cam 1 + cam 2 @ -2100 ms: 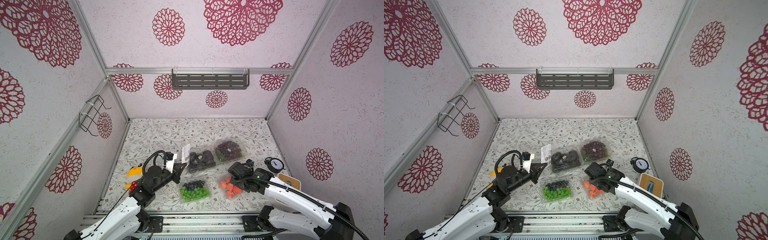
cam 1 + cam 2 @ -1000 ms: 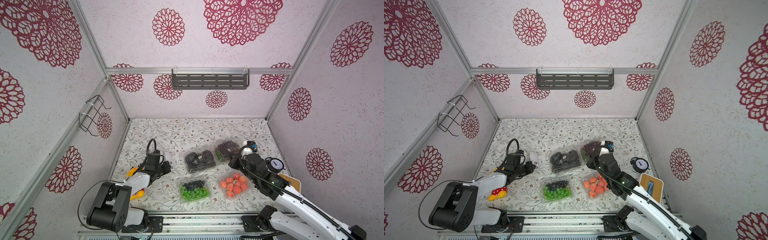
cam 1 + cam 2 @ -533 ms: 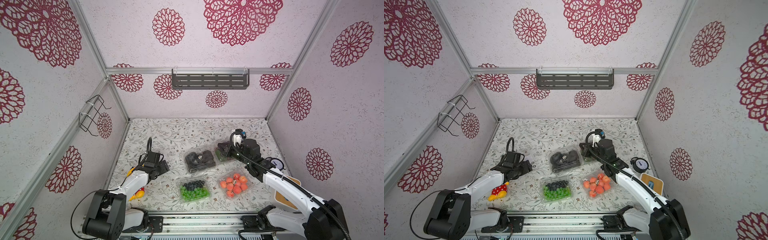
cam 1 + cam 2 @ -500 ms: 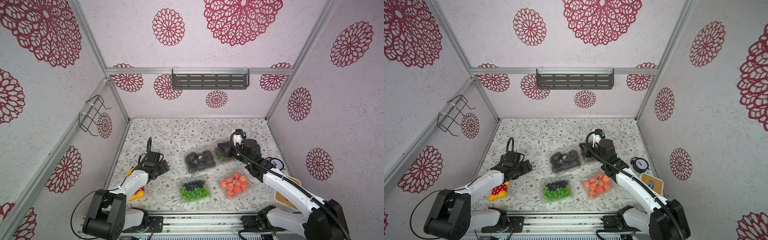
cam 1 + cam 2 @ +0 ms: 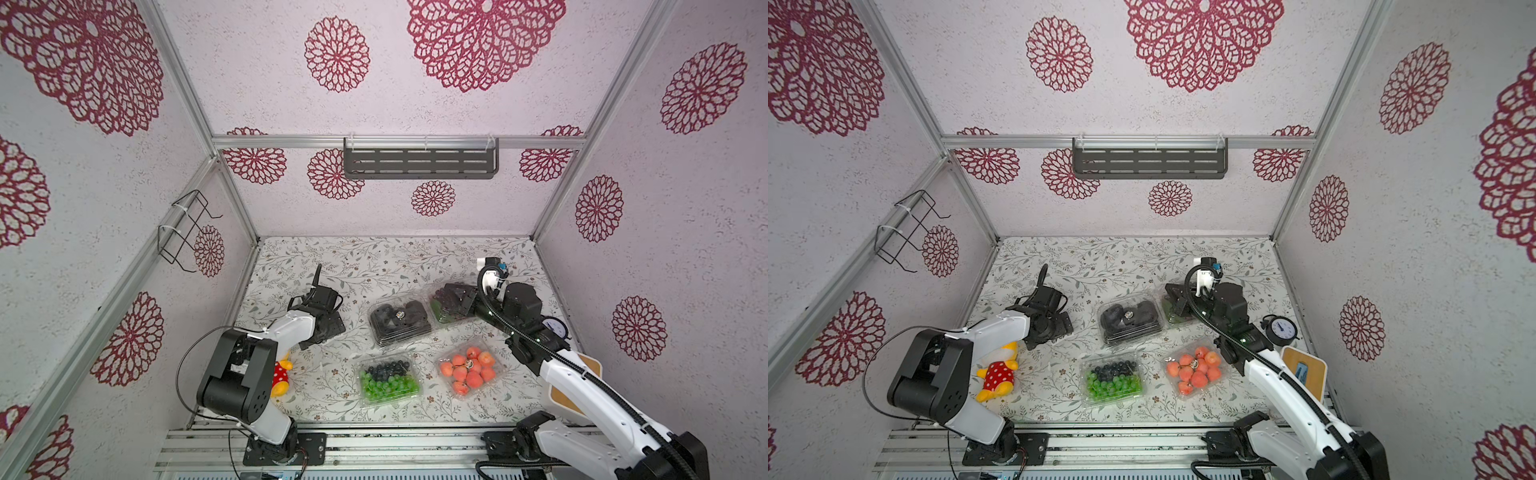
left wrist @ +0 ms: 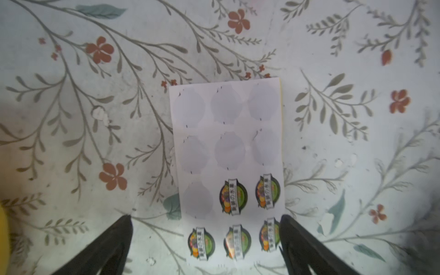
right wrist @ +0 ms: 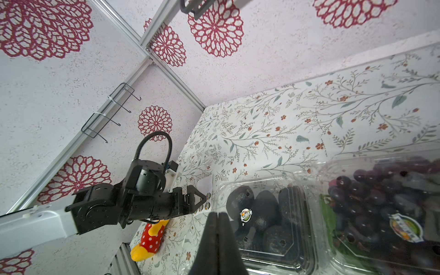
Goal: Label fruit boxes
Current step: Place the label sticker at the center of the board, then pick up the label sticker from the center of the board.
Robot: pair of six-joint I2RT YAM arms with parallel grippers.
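left arm (image 5: 291, 330) folded back at the elbow and reaching forward low, left gripper (image 6: 204, 217) facing down with its 2 dark fingers (image 6: 114, 240) spread wide and gripping nothing, right arm (image 5: 582, 374) stretched forward and inward, right gripper (image 7: 217, 215) fingertips pressed together

The flowered table (image 5: 374, 257) carried four clear boxes: the black fruit box (image 5: 399, 322) and purple fruit box (image 5: 440, 313) behind, the green-and-blue fruit box (image 5: 388, 380) and orange fruit box (image 5: 469, 372) in front. A sticker sheet (image 6: 228, 166) lay flat at the left, with a stuffed toy (image 5: 996, 372) nearer the front and a round dial (image 5: 1280, 328) at the right.
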